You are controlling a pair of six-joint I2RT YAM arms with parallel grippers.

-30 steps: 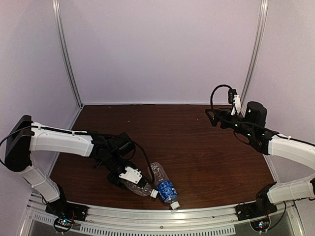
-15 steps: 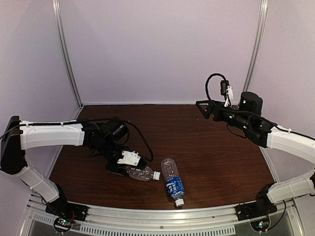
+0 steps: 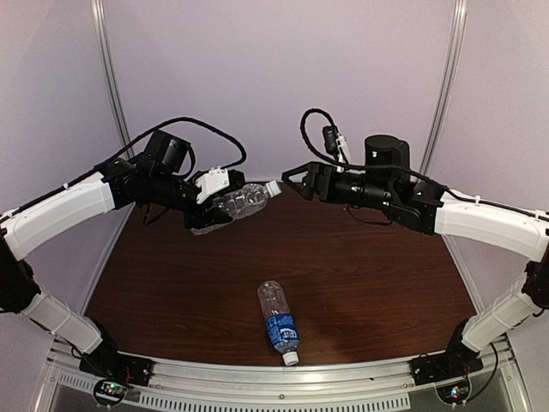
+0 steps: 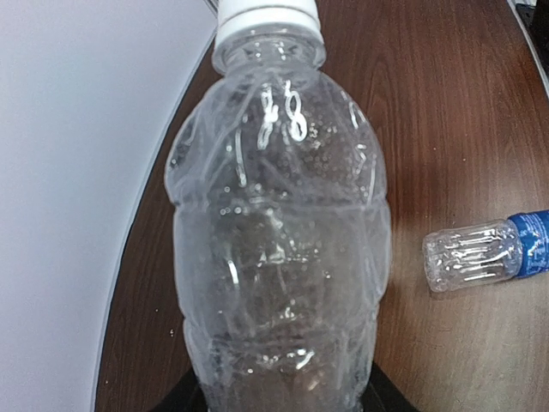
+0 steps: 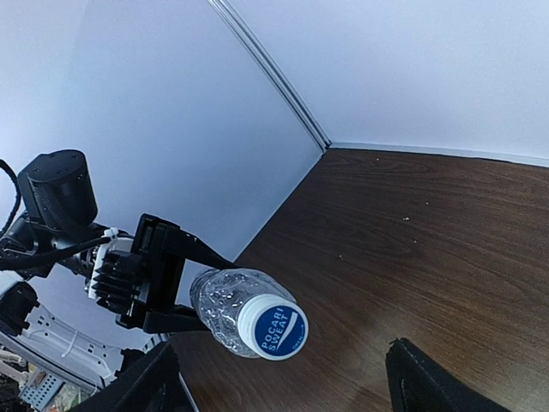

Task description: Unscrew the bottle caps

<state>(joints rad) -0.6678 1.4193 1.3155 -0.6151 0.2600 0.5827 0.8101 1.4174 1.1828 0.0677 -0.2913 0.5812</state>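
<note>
1. Far left: the left gripper [image 3: 216, 211], clenched around the unlabelled bottle [image 3: 242, 201] and holding it in the air above the table [image 3: 386, 283]. The first cap [image 3: 272, 186] is screwed on and points rightward.
2. Centre, near edge: the labelled bottle [image 3: 276, 319], lying flat and untouched, with the second cap [image 3: 291, 358] in place.
3. Right: the right gripper [image 3: 293, 182], jaws spread and empty, facing the first cap and just short of it.

We judge that neither cap is off, so both remain to do. We see nothing between the right gripper and the first cap.

Gap before cap [image 3: 272, 186] (labelled bottle [image 3: 276, 322] below)
</note>
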